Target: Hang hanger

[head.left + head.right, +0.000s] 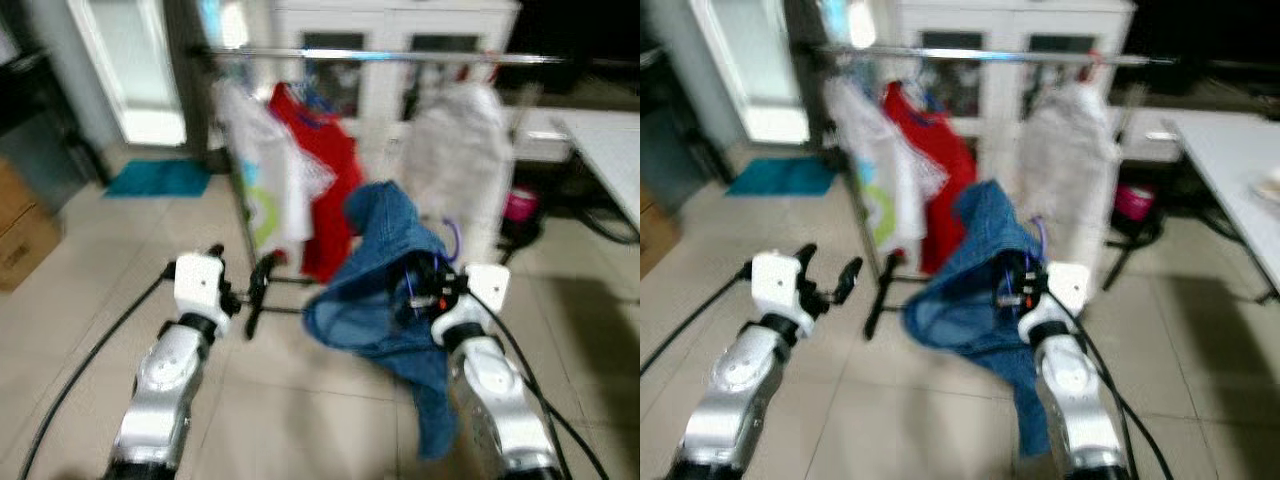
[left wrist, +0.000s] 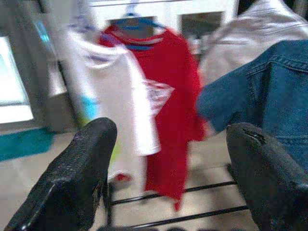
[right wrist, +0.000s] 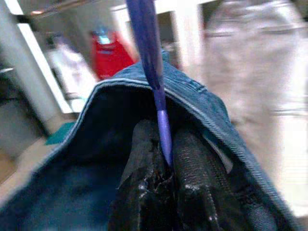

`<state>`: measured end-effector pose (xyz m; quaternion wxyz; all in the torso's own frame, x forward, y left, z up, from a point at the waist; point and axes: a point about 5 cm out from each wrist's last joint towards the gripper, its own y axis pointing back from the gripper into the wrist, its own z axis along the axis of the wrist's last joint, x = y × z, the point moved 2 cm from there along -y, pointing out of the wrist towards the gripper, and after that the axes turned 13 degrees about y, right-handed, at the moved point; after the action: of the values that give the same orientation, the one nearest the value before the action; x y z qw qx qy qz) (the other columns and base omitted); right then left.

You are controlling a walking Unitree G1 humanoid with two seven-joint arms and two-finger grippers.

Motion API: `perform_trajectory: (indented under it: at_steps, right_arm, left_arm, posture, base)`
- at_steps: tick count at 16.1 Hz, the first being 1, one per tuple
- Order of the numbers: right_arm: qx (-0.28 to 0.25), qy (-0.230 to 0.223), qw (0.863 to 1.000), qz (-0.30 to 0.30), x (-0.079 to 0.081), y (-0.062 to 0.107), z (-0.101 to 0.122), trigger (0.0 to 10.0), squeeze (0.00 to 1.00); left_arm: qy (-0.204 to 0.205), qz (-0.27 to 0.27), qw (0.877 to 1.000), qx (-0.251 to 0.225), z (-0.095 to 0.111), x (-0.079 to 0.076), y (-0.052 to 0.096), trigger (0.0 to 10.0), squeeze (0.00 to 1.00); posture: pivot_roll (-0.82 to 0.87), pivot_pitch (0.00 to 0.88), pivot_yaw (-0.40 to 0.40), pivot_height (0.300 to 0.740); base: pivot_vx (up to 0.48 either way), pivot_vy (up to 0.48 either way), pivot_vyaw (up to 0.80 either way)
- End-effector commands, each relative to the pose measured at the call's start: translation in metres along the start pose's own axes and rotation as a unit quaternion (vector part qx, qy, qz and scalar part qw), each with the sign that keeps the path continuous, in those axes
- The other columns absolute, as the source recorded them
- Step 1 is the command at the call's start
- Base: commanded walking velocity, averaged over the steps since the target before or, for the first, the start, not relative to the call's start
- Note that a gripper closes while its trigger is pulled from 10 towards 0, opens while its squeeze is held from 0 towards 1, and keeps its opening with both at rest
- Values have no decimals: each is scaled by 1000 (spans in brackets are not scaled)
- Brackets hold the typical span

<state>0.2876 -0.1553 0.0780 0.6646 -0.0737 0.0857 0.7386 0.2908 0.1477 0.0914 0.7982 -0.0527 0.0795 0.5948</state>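
The right gripper (image 3: 166, 180) is pinching the purple hanger (image 3: 153, 72) between its two black fingers (image 3: 197, 185), which are pressed together on the thin stem, and a blue denim jacket (image 1: 395, 290) is draping from that hanger over the gripper and down past the silver right arm toward the tiled floor (image 1: 300, 400). The jacket and hanger are being held up in front of the clothes rack, below its horizontal metal rail (image 1: 400, 57) and apart from it, roughly between the red t-shirt (image 1: 325, 170) and the pale grey garment (image 1: 460, 150) already hanging there. A white t-shirt (image 1: 265, 170) with a coloured print is hanging just beside the red one, on its left, overlapping it slightly. The left gripper (image 2: 168, 159) is hovering to the left of the jacket with its fingers spread wide apart and nothing between them, pointing toward the rack's lower crossbars and the hanging shirts. Behind the rack a white cabinet (image 1: 385, 50) with glass doors is standing against the wall, a teal mat (image 1: 160, 178) is lying on the floor near a bright doorway, a cardboard box (image 1: 25, 235) is sitting at the far left, and the edge of a white table (image 1: 610, 150) is showing on the right. The head views are blurred.
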Motion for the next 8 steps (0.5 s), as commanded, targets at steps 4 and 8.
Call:
perform_trajectory:
  at_steps: [4,8]
  right_arm:
    - [-23,2,1000,-12,-6,-3,12,10000,0]
    - [-23,4,1000,-6,-4,-6,13,10000,0]
  left_arm:
    - [-6,-18,1000,5,3,-2,0,10000,0]
    - [-7,-22,1000,8,2,-3,0,10000,0]
  posture:
    - [-134,0,27,740]
    - [-132,0,27,740]
  base:
    - [340,0,-200]
    - [338,0,0]
